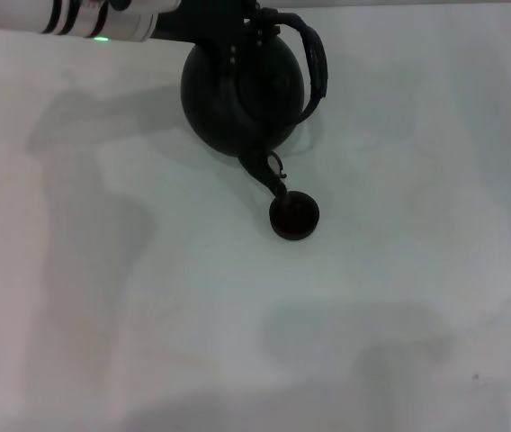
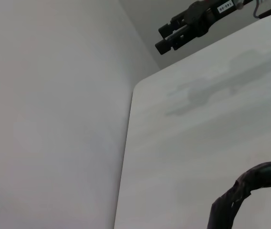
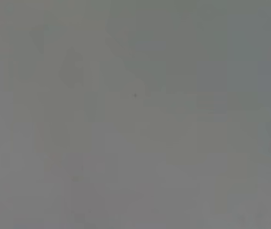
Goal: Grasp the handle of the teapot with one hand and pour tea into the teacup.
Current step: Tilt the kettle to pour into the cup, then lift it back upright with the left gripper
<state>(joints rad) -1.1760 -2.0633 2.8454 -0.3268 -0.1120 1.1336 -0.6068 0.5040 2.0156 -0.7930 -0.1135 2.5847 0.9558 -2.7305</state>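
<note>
The black teapot (image 1: 242,90) hangs tilted at the back of the white table, its short spout (image 1: 264,173) pointing down over the small dark teacup (image 1: 293,217). The spout tip is just at the cup's far rim. The arched handle (image 1: 316,67) curves over the pot's right side; a piece of it also shows in the left wrist view (image 2: 252,183). My left gripper (image 1: 257,20) comes in from the upper left and is shut on the handle, holding the pot up. My right gripper (image 2: 173,36) shows only in the left wrist view, parked far off beyond the table's edge.
The white table (image 1: 147,297) carries only the teacup, with shadows across it. Its rounded corner and edge (image 2: 130,124) show in the left wrist view beside a grey floor. The right wrist view shows only a blank grey surface.
</note>
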